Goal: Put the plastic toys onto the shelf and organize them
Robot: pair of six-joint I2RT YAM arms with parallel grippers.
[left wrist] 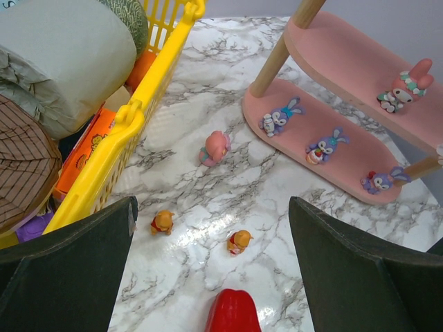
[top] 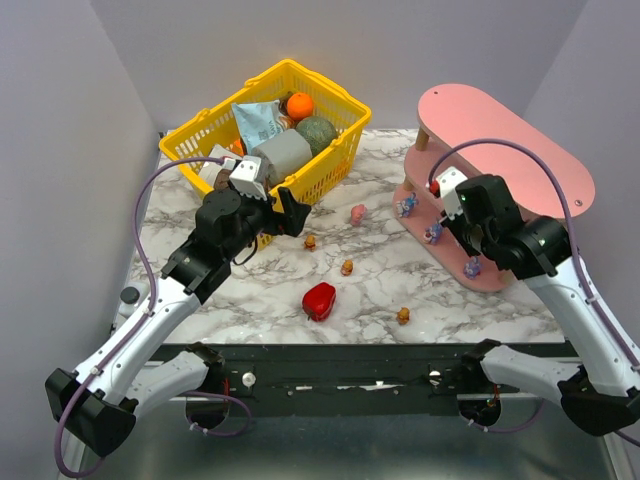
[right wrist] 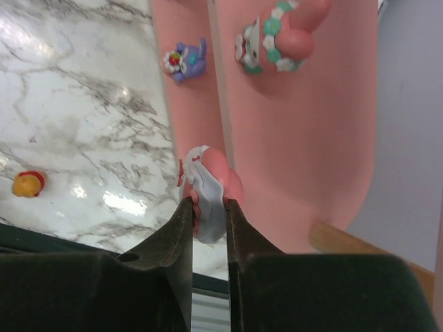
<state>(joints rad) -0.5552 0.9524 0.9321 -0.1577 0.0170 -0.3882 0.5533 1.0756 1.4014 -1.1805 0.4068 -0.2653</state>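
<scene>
Plastic toys (left wrist: 239, 241) are partly on the marble table (top: 430, 300) and partly on the pink shelf (top: 505, 145), which stands at the right of the top view. On the table I count four of them in the top view: one pink figurine (top: 358, 212) near the middle, and three orange-brown figurines (top: 310, 241) going down toward the lower right, well apart from each other. A glossy red pepper (top: 319, 300) lies among them, lower in the frame. In the left wrist view three purple-blue rabbit figurines (left wrist: 324, 146) sit in a row on the lowest board, and a pink long-eared figurine (left wrist: 405, 86) lies on the middle board, at the upper right.

My right gripper (right wrist: 208, 204) is closed narrow on a pink and white figurine (right wrist: 208, 173). In its wrist view the two fingers (right wrist: 176, 235) pinch it from both sides, at the centre of the frame, in front of the pink boards. I cannot tell if this toy touches a board. In the top view this gripper is in front of the top board, on the left side of the shelf.

My left gripper (left wrist: 211, 207) is wide open and holds nothing. It hangs over the table, beside the yellow mesh basket (top: 325, 170) at the upper left. The pink figurine and two orange-brown ones are visible between its fingers.
</scene>
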